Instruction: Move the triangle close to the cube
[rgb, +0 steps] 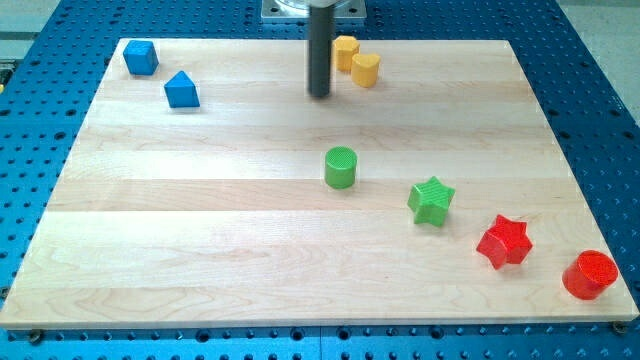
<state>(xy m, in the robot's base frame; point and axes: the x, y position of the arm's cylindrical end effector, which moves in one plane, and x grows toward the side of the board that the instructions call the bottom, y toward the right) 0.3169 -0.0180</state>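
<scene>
While the push was not yet begun: the layout was noted.
Blue triangle (181, 90): found just beside blue cube (140, 57), toward desk (200, 250) top-left.
My tip (319, 95): seen well right of triangle.
Claw: none fitted; bare rod.

Straight dark rod, my tip (319, 95) blunt, prob. grey metal mount above.

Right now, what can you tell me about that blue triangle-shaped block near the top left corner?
The blue triangle is a small, solid-looking prism with a matte, plastic-like surface, one point facing the view's top. It rests flat on the pale wooden board, near the top left corner. Nothing touches it: the blue cube sits apart, up and to the left, and my tip stands well off to its right, beside the yellow blocks.
</scene>
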